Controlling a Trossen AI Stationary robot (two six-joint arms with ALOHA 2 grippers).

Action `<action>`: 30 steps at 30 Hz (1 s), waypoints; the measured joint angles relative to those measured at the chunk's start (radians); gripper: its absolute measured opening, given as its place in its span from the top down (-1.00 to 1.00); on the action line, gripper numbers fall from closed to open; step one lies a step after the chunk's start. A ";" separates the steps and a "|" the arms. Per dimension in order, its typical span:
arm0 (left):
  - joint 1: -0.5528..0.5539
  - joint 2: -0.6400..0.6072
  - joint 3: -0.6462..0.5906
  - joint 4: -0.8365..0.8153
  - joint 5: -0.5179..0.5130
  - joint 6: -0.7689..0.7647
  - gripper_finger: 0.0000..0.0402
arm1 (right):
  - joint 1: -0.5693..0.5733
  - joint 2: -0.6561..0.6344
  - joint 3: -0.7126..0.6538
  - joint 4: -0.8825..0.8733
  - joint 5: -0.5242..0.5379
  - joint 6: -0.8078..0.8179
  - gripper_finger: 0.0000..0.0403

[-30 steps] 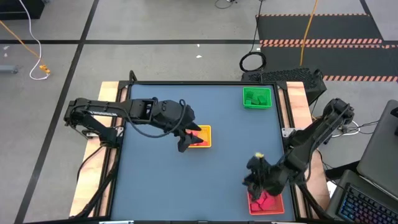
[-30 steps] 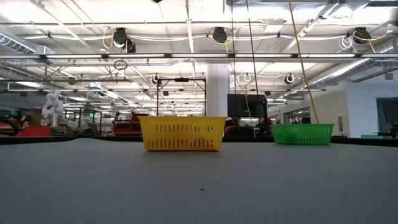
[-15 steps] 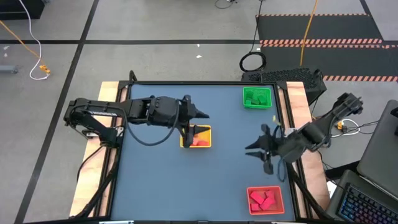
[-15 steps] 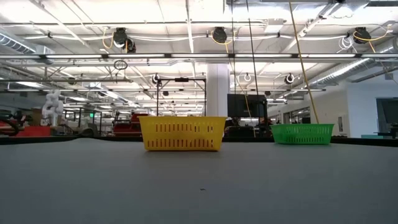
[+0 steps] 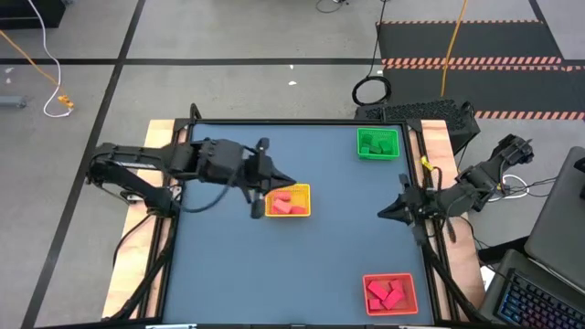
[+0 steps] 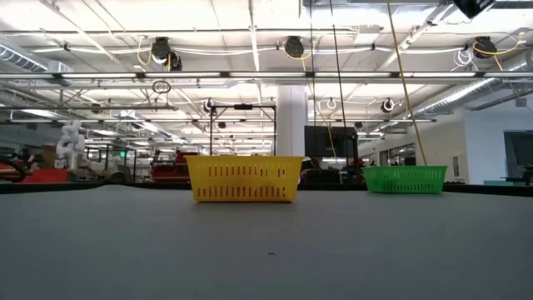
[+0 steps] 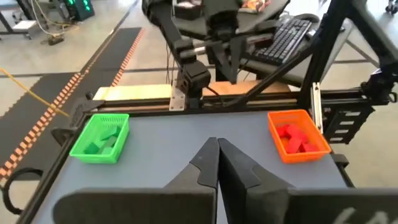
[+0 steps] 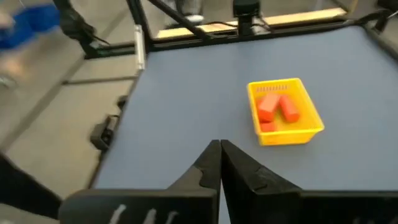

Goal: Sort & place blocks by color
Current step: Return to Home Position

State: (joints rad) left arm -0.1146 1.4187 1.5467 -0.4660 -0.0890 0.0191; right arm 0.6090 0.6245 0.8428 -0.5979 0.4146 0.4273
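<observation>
The blocks lie sorted in three small trays. Orange-red blocks (image 5: 291, 203) rest in the yellow tray (image 5: 308, 192) at mid-table, green blocks (image 5: 373, 142) in the green tray (image 5: 395, 151) at the far right, and red blocks (image 5: 388, 292) in the orange tray (image 5: 368, 281) at the near right. My left gripper (image 5: 285, 179) hangs shut and holds nothing, just left of the yellow tray; its shut fingers (image 7: 205, 163) show in the left wrist view. My right gripper (image 5: 384, 213) hovers shut and holds nothing near the table's right edge, between the green and orange trays; its fingers (image 8: 208, 163) are closed.
The blue tabletop (image 5: 228, 274) lies bare at the left and near side. The low view shows the yellow tray (image 6: 243, 178) and the green tray (image 6: 405, 178) standing on the table. A keyboard (image 5: 430, 111) sits off the near right corner and a laptop (image 5: 548, 292) off the right edge.
My right gripper has left the orange tray, risen and swung toward the far side along the right edge, rolling and shutting. My left gripper has lifted off the yellow tray, drawn a little toward the left, rolled and shut empty. The blocks have stayed in their trays.
</observation>
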 joint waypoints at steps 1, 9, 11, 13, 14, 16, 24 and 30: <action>0.000 -0.011 0.000 -0.012 0.000 0.002 0.99 | 0.000 -0.030 -0.028 0.020 -0.001 0.014 0.99; -0.001 -0.174 -0.132 -0.083 -0.066 -0.051 0.99 | 0.000 -0.230 -0.200 0.102 0.000 0.056 1.00; -0.011 -0.245 -0.234 -0.050 -0.084 -0.102 0.99 | 0.000 -0.273 -0.217 0.097 -0.002 0.059 1.00; -0.026 -0.321 -0.346 -0.018 -0.101 -0.154 1.00 | 0.000 -0.315 -0.222 0.092 -0.001 0.054 1.00; -0.030 -0.361 -0.404 0.026 -0.109 -0.176 1.00 | 0.000 -0.337 -0.222 0.081 0.000 0.048 1.00; -0.042 -0.438 -0.519 0.085 -0.132 -0.223 1.00 | 0.000 -0.377 -0.222 0.054 0.005 0.032 1.00; -0.079 -0.675 -0.923 0.472 -0.183 -0.294 1.00 | 0.000 -0.509 -0.234 -0.012 0.034 0.029 1.00; -0.077 -0.755 -1.111 0.707 -0.183 -0.293 1.00 | 0.000 -0.620 -0.341 0.060 0.034 0.057 1.00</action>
State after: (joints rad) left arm -0.1919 0.6635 0.4361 0.2412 -0.2722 -0.2740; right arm 0.6090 0.0049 0.5020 -0.5375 0.4487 0.4844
